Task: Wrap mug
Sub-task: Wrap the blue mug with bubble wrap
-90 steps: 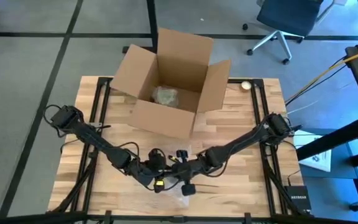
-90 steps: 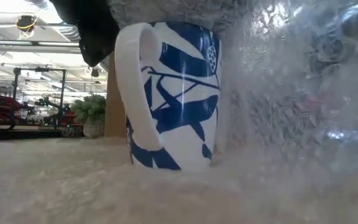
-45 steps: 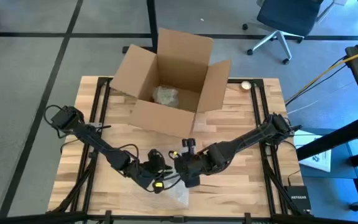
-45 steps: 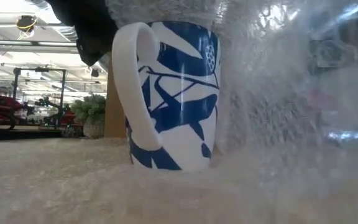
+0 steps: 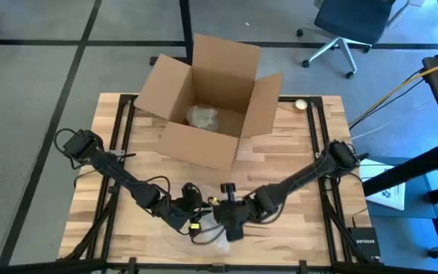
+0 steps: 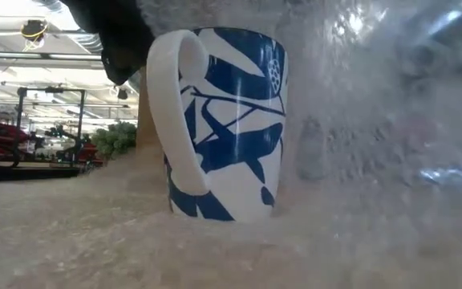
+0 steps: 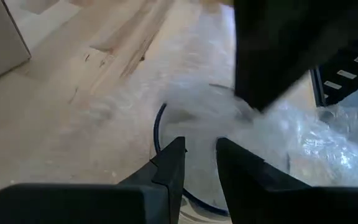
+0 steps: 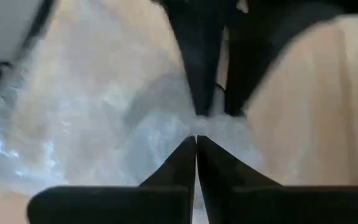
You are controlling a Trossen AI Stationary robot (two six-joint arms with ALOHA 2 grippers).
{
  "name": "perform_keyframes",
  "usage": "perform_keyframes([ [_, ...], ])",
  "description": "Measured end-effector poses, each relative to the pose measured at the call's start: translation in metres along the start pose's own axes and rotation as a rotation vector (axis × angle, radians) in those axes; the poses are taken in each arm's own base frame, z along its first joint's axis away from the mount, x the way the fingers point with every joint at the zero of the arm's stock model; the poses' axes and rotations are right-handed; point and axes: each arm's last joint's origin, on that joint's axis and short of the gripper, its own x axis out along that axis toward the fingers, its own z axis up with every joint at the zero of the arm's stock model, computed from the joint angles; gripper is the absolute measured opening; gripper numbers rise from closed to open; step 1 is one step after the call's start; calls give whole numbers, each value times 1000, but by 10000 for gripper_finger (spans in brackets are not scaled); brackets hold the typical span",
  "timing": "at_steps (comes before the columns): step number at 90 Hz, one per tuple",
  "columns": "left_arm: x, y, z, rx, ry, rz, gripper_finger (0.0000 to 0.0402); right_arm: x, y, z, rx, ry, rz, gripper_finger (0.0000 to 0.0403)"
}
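Near the front edge of the pale wooden tabletop, a white ceramic mug with blue leaf patterns stands upright on a clear sheet of bubble wrap. The right pincer is pressed together on a fold of that wrap just above the mug. The left pincer sits slightly apart over the mug's mouth. An open brown cardboard box stands behind.

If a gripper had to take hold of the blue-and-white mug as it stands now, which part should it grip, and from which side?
Probably the rim, from above. The mug stands upright on the bubble wrap, its mouth open upward, and the left gripper already sits over it, slightly parted. The white handle is bare too, but a side approach looks crowded by the right gripper, shut on wrap.
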Motion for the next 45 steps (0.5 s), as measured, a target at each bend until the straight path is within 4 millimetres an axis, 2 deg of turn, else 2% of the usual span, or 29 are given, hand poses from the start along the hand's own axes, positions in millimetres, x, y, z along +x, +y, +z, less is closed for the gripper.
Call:
perform_keyframes([
  [22, 1, 0, 1, -8, -6, -7, 76, 37, -1, -13, 38, 48, 65, 0],
  [34, -2, -1, 3, -14, -11, -18, 76, 42, -4, -13, 54, 47, 65, 0],
  [45, -14, -6, 13, -8, -12, -72, 76, 43, -5, -12, 58, 35, 73, 0],
])
